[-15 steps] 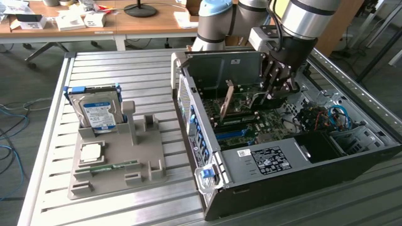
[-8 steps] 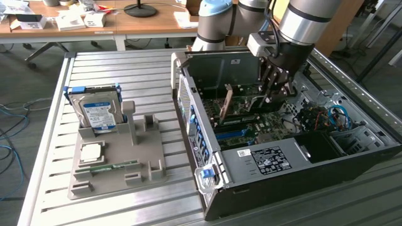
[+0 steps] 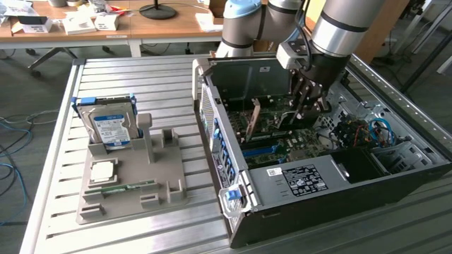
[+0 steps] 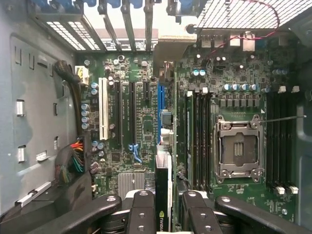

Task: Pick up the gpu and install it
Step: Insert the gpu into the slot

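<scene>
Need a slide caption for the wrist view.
Gripper clamps the gpu edge-on over the expansion slots of the motherboard inside the open PC case, CPU socket alongside.

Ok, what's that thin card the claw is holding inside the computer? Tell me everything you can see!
That is the gpu, a thin flat card seen edge-on. Its edge looks black, with a small green logo and a pale strip beside it. It stands upright, pinched between the claw's two dark fingers, inside the open computer case, over the green motherboard and in line with a blue slot.
</scene>
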### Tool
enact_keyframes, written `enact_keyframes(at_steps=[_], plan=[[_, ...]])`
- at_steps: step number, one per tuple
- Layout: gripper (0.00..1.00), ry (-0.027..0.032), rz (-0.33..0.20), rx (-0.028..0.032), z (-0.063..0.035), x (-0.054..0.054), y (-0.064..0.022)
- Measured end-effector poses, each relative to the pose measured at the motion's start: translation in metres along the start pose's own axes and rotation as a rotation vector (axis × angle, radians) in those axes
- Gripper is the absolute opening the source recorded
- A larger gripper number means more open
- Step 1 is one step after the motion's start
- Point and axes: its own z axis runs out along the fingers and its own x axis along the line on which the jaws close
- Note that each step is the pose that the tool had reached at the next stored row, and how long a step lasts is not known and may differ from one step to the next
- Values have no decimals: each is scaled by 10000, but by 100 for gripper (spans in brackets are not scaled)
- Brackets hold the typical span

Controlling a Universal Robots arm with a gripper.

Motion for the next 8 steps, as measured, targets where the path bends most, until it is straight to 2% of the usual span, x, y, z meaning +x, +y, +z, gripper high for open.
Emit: enact_keyframes(at_steps=[8], plan=[[26, 1, 0, 0, 24, 2, 18]])
